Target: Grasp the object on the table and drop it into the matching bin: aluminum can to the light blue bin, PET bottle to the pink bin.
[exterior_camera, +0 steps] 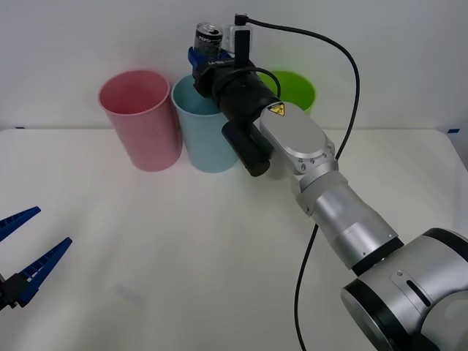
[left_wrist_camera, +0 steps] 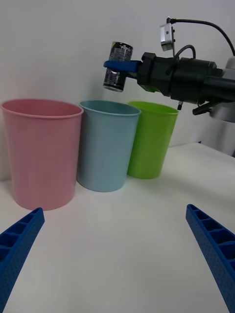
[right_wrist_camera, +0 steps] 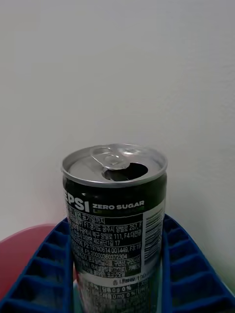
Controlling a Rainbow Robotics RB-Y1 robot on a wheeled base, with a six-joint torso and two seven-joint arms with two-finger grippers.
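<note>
My right hand (exterior_camera: 199,62) pinched the aluminum can (exterior_camera: 208,40) mid-body above the light blue bin (exterior_camera: 205,135); opened, it looked light, thin-walled and slippery. Left hand (exterior_camera: 25,248) waited spread.

Shiny metal can (right_wrist_camera: 115,215), smooth plastic light blue bin (left_wrist_camera: 106,146), matt white table (exterior_camera: 183,263)

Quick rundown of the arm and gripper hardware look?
Right arm: silver cylindrical links with a yellow triangular warning sticker, a black wrist section, and a black cable looping to a small white camera module. Right gripper and left gripper both have blue ribbed fingers with a lattice pattern.
</note>
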